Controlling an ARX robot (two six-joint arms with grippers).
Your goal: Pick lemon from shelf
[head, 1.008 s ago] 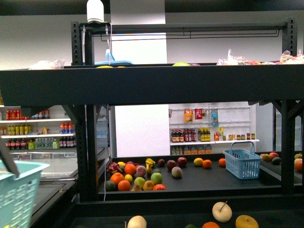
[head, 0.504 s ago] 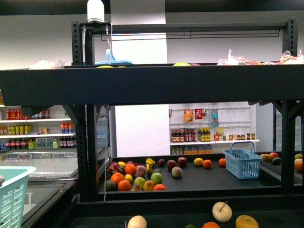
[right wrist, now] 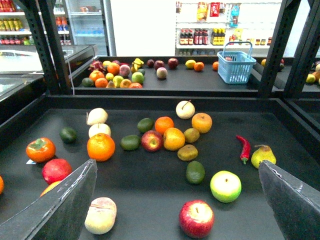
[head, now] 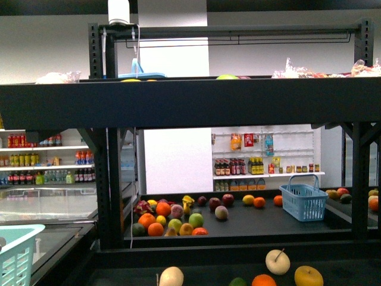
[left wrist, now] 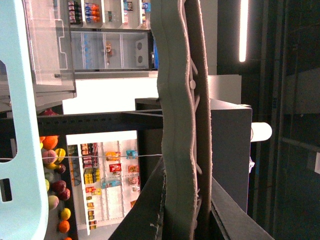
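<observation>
Right wrist view: the right gripper (right wrist: pixel 182 200) hangs with jaws spread wide and empty over the black shelf (right wrist: pixel 150 185), whose tier carries scattered fruit, including a red apple (right wrist: pixel 196 218) at lower centre and a red chilli (right wrist: pixel 243 148) at right. No fruit is certainly a lemon; the likeliest is a yellowish one (right wrist: pixel 173 138) at the frame's centre. Nothing is picked yet, and the left gripper (left wrist: pixel 182 150) appears closed beside a turquoise basket (left wrist: pixel 20 150), though I cannot tell.
</observation>
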